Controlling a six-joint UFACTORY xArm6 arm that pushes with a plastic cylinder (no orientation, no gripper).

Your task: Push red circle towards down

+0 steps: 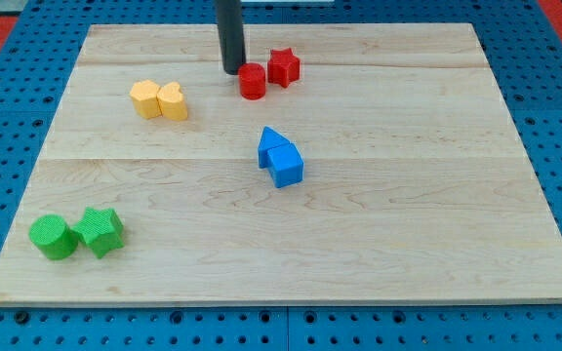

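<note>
1. Jaws are something I do not have: my arm ends in a straight dark rod, so nothing spreads, presses together or pinches. My tip [233, 70] rests on the wooden board [379, 244], just beside the red circle [252, 82], on its upper-left side; whether they touch I cannot tell.
2. That red circle, the thing I must push, sits near the board's top edge, with a red star [284, 66] close against its upper-right side.
3. Well below the red circle, slightly to the view's right, lie two blue blocks [280, 158] pressed together. Left of the red circle sit two yellow blocks [159, 99], one heart-like. Far to its lower left are a green circle [53, 237] and a green star [100, 231].
4. Risk, as I judge it: my tip stands left of the red circle's centre, so a push from here would likely send it down and to the right, or let it slip off the rod sideways.
5. A slanting push may also drive the red circle into the blue blocks and shove them.
6. Moving around to the red circle's top could nudge the red star.
7. My rod stands nearly upright, entering from the view's top.
</note>
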